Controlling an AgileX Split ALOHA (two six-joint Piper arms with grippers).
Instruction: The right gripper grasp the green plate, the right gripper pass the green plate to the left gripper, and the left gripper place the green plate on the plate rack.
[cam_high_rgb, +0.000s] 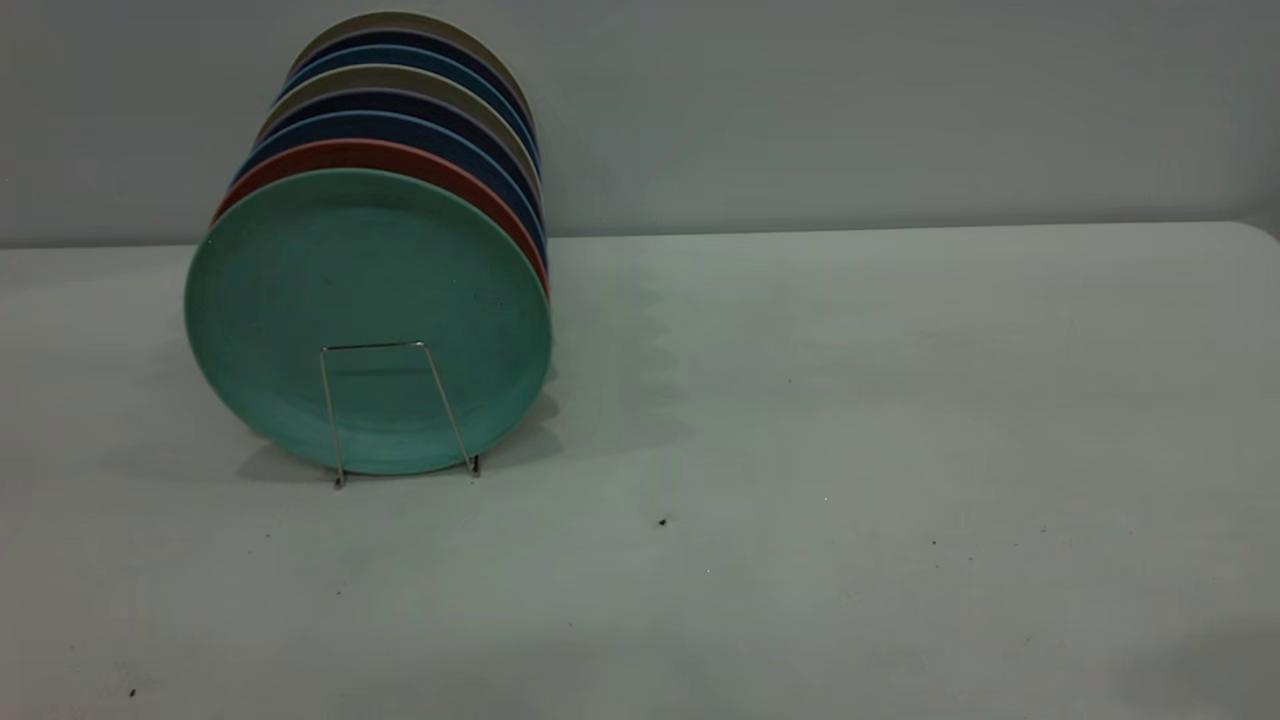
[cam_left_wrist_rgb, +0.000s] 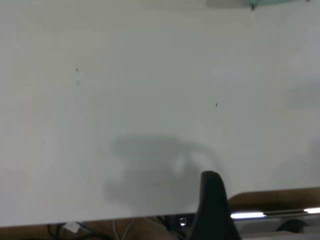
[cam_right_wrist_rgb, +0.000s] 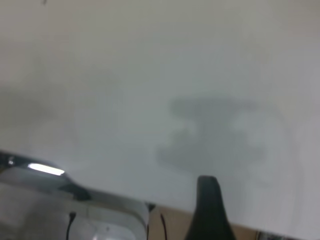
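Exterior view, left to right. Item one: the large round teal-green matte plate (cam_high_rgb: 367, 300), standing on edge at the left of the pale table (cam_high_rgb: 850, 420), at the front of a row of upright plates and facing the camera. Item two: the plate rack (cam_high_rgb: 395, 412), thin silver wire; its front trapezoid loop rises in front of the green plate's lower half and its feet rest on the table just under the plate's bottom rim. Item three: the salmon-red plate (cam_high_rgb: 380, 152), directly behind the green one, only its upper rim showing. Item four: behind that, dark blue plates (cam_high_rgb: 395, 122) alternating with beige plates (cam_high_rgb: 400, 75), seen as stacked arcs running back toward the grey wall (cam_high_rgb: 900, 110). Remainder of the table, centre to right: a few dark specks. Neither of my arms appears in this view.

Left wrist view: my left gripper (cam_left_wrist_rgb: 212, 200) shows as one black finger only, over the near edge of the table, with its shadow on the surface; I cannot tell how far it is spread. A sliver of the green plate's rim sits at the far edge, well apart from it.

Right wrist view: my right gripper (cam_right_wrist_rgb: 207, 202) likewise shows one black finger over the table edge, holding nothing visible; spread, cannot tell.
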